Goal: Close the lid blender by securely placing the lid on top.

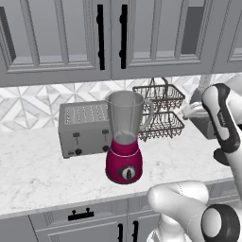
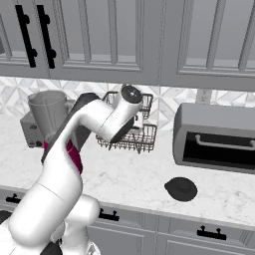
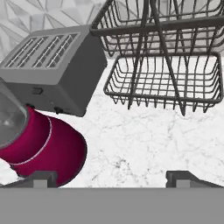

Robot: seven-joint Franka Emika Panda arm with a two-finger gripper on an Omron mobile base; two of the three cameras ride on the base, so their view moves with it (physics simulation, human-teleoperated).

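Wall cabinets (image 1: 108,38) with black handles span the upper field above a patterned backsplash. Below lies the marble tabletop (image 1: 42,170), carrying all the objects. At far right, against the wall, sits a grey microwave (image 2: 215,135) with a dark door. The white arm (image 2: 74,144) rises from the base and reaches over the tabletop, its hand held above the surface in front of the wire rack. A silver toaster (image 1: 85,127) stands against the backsplash, just behind and left of the blender. A two-tier wire basket rack (image 1: 160,113) stands to the right of the blender, near the wall. The blender (image 1: 124,142), magenta base with black dial and clear grey jar, stands upright near the tabletop's front edge; the jar's mouth is open, uncovered. The lid (image 2: 181,189), a round black cap, lies flat on the tabletop in front of the microwave, well apart from the blender. The jaws (image 3: 111,177) stand apart, their two tips wide at the bottom of the hand view, with nothing between them
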